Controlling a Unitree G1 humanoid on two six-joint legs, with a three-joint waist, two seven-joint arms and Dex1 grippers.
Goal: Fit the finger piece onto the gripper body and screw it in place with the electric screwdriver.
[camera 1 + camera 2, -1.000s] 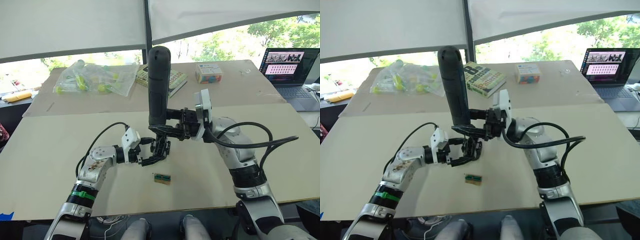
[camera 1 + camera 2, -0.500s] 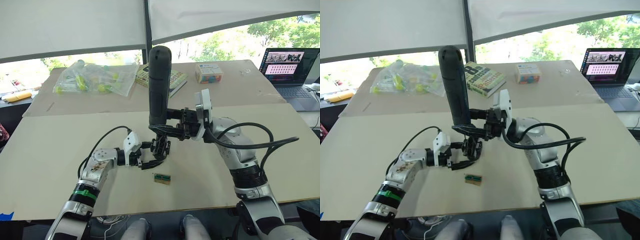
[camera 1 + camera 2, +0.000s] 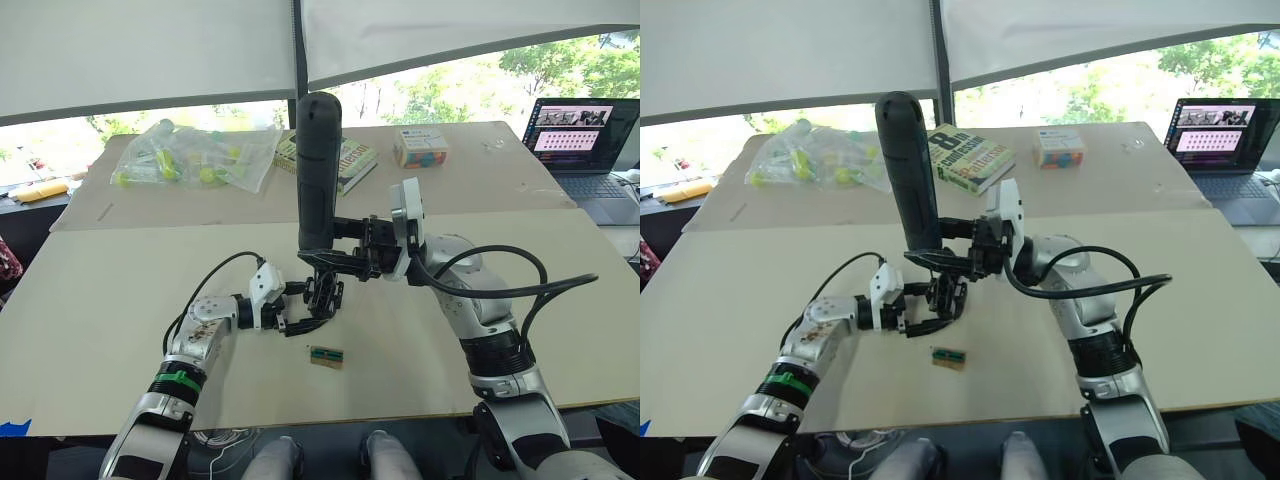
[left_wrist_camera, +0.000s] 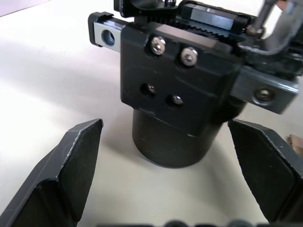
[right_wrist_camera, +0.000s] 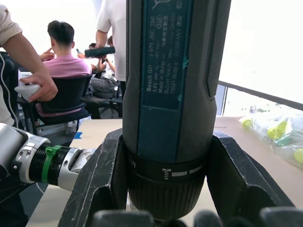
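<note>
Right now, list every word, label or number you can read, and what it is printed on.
"Bosch GO", "3.6V", "Made in Malaysia", "Germany": label on the electric screwdriver, which the right pincer grips; the rest of that label is too small.
"8" and "confession": cover of the book; its other words are too blurred.
Small box: print unreadable.
Laptop screen: text too small.

My right gripper (image 5: 165, 189) covers the electric screwdriver's (image 3: 318, 170) lower end, hiding the bit. Gripper body (image 4: 180, 94): top cut off in my left wrist view. Too small to tell: finger piece seating, screw contact.
</note>
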